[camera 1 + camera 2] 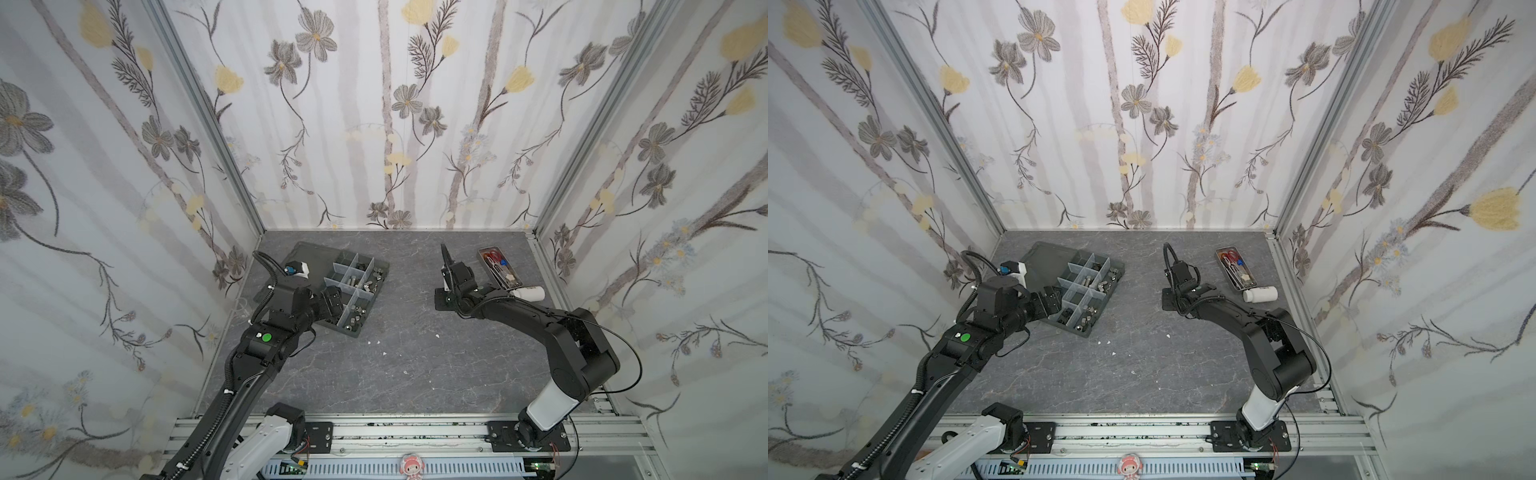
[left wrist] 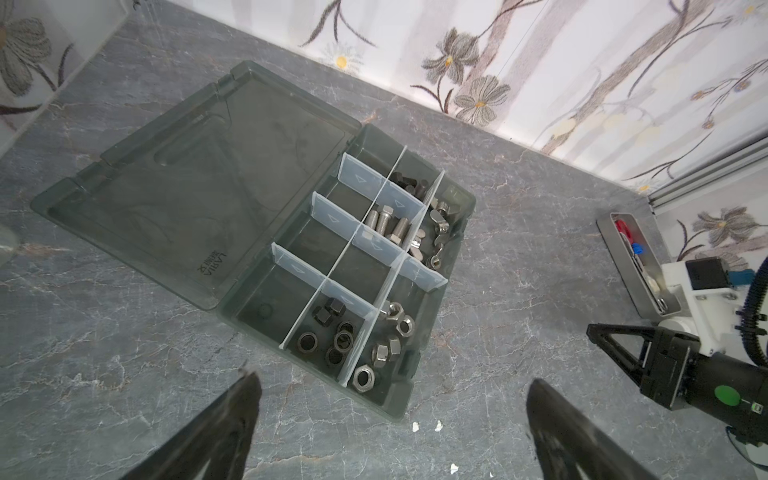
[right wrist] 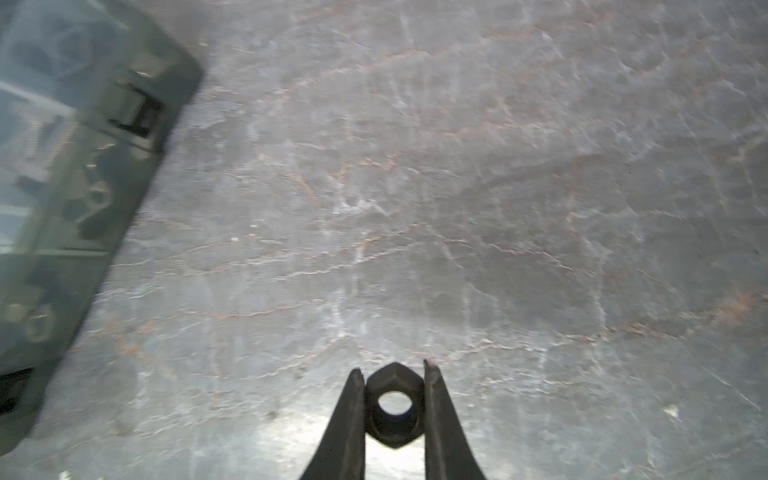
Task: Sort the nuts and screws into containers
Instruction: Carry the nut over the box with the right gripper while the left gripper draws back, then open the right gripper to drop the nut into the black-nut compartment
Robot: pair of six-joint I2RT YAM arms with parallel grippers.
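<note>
Right gripper [image 3: 392, 368] pinches a black nut [image 3: 394, 434] over the tabletop [image 1: 415, 353], apart from the organizer box [image 2: 409, 399], where the left gripper [image 2: 392, 381] hovers, jaws spread wide. Screws [image 2: 386, 224] and nuts [image 2: 390, 345] already lie in separate compartments; this nut appears the last loose piece.

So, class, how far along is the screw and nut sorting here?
Mostly done: the box already holds silver screws, black nuts and silver nuts in separate compartments. In hand: the right fingers pinch one black nut. Left: drop it with the others; no other loose pieces show.
</note>
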